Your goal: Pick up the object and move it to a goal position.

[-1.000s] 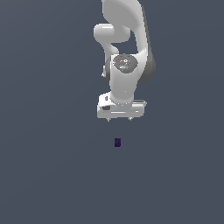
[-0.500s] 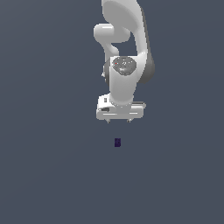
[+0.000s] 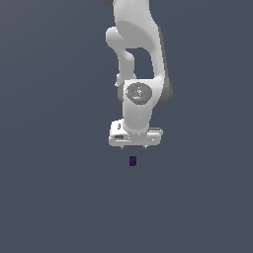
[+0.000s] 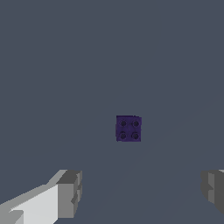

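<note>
Object (image 4: pixel 128 128): a tiny dark purple block, nearly black, is seen lying flat on the grey floor (image 3: pixel 54 197), four round studs on its upper face, well clear of the gripper (image 4: pixel 140 192) and ahead of the gap between the fingers (image 4: pixel 70 192). The jaws are spread wide and nothing is held. In the exterior view the block (image 3: pixel 132 160) is found just below the gripper (image 3: pixel 134 146). It is judged rigid, very light and easily nudged aside, so its two flat opposite side faces should be pinched squarely, with the studded top avoided.
</note>
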Controlling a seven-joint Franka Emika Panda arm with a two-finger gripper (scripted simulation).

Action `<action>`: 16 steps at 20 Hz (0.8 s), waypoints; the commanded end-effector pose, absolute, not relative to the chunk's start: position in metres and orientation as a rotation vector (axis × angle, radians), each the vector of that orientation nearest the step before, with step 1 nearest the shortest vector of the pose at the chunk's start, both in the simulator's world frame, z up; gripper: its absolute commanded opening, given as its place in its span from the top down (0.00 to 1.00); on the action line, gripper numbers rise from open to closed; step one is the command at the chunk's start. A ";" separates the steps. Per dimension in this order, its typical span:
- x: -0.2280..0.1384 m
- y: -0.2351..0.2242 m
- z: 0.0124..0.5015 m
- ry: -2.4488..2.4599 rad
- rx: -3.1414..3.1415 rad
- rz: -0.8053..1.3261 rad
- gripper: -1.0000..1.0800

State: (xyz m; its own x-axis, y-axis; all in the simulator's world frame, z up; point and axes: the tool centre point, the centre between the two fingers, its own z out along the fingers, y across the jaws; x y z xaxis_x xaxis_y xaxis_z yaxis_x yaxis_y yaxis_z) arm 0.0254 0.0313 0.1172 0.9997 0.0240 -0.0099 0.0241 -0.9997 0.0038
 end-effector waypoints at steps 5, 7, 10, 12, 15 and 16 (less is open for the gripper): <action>0.042 0.030 0.086 0.017 3.140 -0.005 0.04; 0.045 0.030 0.080 0.013 3.141 -0.003 0.04; 0.048 0.029 0.074 0.009 3.141 -0.001 0.04; 0.049 0.029 0.072 0.008 3.142 0.000 0.04; 0.048 0.029 0.073 0.009 3.141 -0.002 0.04; 0.048 0.029 0.071 0.009 3.141 -0.002 0.04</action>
State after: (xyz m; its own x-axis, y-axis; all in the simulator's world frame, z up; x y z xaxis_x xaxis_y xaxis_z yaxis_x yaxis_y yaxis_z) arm 0.0477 0.0292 0.0723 1.0000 0.0054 -0.0014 0.0054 -1.0000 0.0002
